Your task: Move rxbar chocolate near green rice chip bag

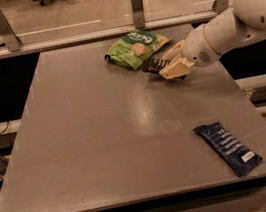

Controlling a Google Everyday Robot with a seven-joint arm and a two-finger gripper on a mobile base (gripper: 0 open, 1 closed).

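Observation:
The green rice chip bag (136, 48) lies crinkled at the back middle of the grey table (94, 145). My gripper (169, 63) is just right of and in front of the bag, low over the table. It is opening around the rxbar chocolate (153, 65), a small black-brown wrapper whose left end sticks out of the fingers and nearly touches the bag's right front edge. The rest of the bar is hidden by the pale fingers (174, 68).
A longer dark blue bar wrapper (228, 148) lies near the table's front right corner. A glass barrier with metal posts (137, 3) runs along the back edge. My white arm (233, 23) reaches in from the right.

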